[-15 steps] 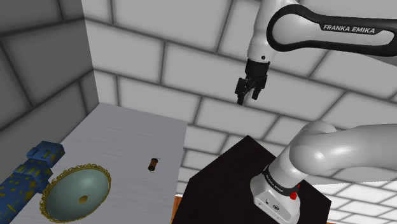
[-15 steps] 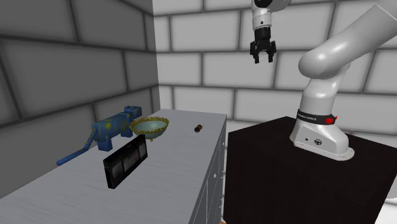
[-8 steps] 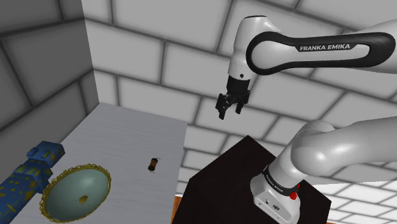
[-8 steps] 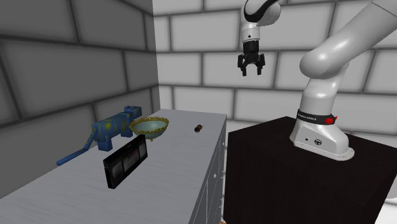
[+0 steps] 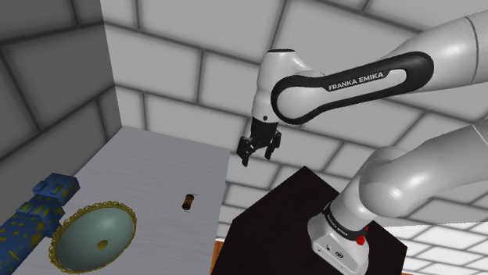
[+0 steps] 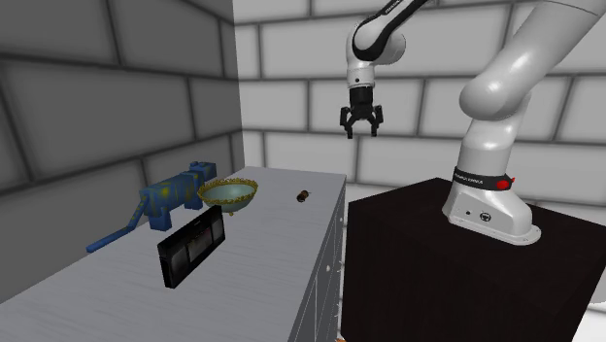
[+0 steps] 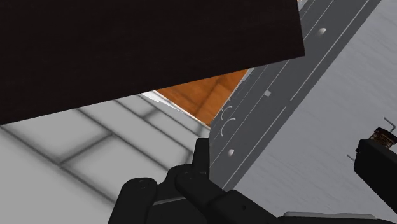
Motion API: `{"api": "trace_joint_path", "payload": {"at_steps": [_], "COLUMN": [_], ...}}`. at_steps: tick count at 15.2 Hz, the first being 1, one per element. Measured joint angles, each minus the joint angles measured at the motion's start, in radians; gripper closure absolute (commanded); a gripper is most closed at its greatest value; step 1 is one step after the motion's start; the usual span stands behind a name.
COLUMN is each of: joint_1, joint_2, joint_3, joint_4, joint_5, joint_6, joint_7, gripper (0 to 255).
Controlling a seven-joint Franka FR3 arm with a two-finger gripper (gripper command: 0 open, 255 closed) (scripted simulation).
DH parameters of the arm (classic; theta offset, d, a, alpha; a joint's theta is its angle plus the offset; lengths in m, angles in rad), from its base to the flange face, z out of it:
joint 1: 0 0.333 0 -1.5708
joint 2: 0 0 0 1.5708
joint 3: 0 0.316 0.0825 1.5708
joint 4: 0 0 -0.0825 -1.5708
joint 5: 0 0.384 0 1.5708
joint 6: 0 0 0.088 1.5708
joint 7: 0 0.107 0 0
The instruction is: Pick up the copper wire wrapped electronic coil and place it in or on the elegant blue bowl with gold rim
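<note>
A small brown coil (image 5: 187,201) with thin wire leads lies on the grey tabletop near its edge; it is also seen from the side (image 6: 303,196). The pale blue bowl with a gold rim (image 5: 94,234) stands further along the table (image 6: 229,190). My black gripper (image 5: 258,154) hangs open in the air, high above the gap between the table's edge and the stand (image 6: 360,129). In the wrist view the gripper (image 7: 286,146) has its fingers apart, and the coil (image 7: 383,133) peeks out beside one fingertip, far below.
A blue patterned object (image 5: 35,215) lies beside the bowl (image 6: 165,199). A flat black device (image 6: 191,249) stands nearer on the table. The dark box stand (image 5: 313,226) sits close to the table's drawer front (image 6: 325,272). Orange floor (image 7: 203,95) shows between them.
The arm has swung toward the shoulder view's left and come lower, carrying the open gripper from over the stand toward the table's edge. The coil and bowl have not moved.
</note>
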Motion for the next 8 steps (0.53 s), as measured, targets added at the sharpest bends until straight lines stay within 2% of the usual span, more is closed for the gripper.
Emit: {"api": "trace_joint_path", "payload": {"at_steps": [5,8], "joint_1": [0.011,0.01], "joint_2": [0.186,0.334], "joint_3": [0.082,0.129], "joint_4": [0.041,0.091], "joint_5": [0.014,-0.017], "joint_6": [0.169,0.279], "joint_7": [0.105,0.188], "gripper": [0,0]}}
